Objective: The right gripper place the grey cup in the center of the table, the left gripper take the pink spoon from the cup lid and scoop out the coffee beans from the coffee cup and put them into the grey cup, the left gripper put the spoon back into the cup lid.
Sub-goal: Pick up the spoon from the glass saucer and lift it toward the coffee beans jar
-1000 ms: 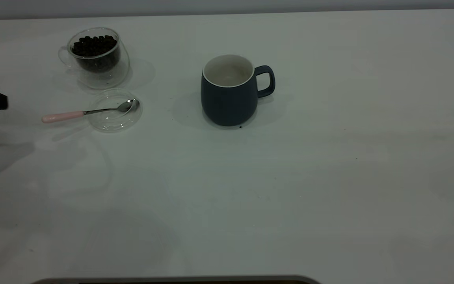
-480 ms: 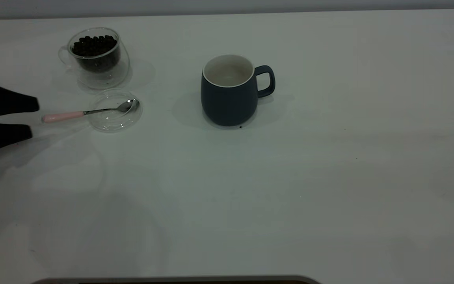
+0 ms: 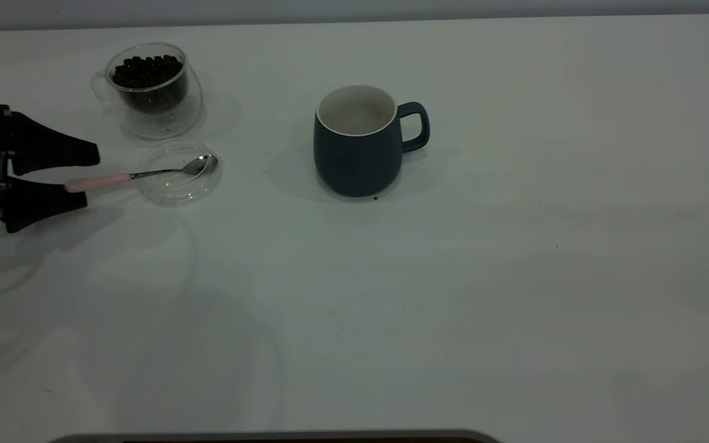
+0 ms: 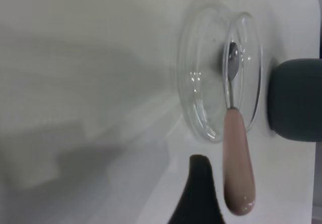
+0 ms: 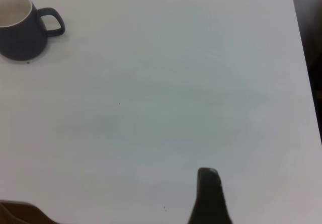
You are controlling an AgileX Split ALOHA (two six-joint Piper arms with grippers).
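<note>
The grey cup (image 3: 359, 144) stands placed mid-surface. My left gripper (image 3: 84, 177) has its jaws released around the pink spoon (image 3: 136, 176) handle; grasping, scooping and returning remain.

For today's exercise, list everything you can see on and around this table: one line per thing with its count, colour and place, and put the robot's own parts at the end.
table: one, white, fills the exterior view.
grey cup: one, dark blue-grey with off-white inside, near the middle, handle toward the right arm's side.
coffee cup: one, clear glass, far left of the exterior view.
coffee beans: many, dark brown, inside the coffee cup.
cup lid: one, clear glass, just in front of the coffee cup.
pink spoon: one, metal bowl resting in the lid, pink handle sticking out toward the left gripper.
left gripper: one, black, jaws open on either side of the handle's end.
right gripper: one, black, only a finger shows, away from the cup.
</note>
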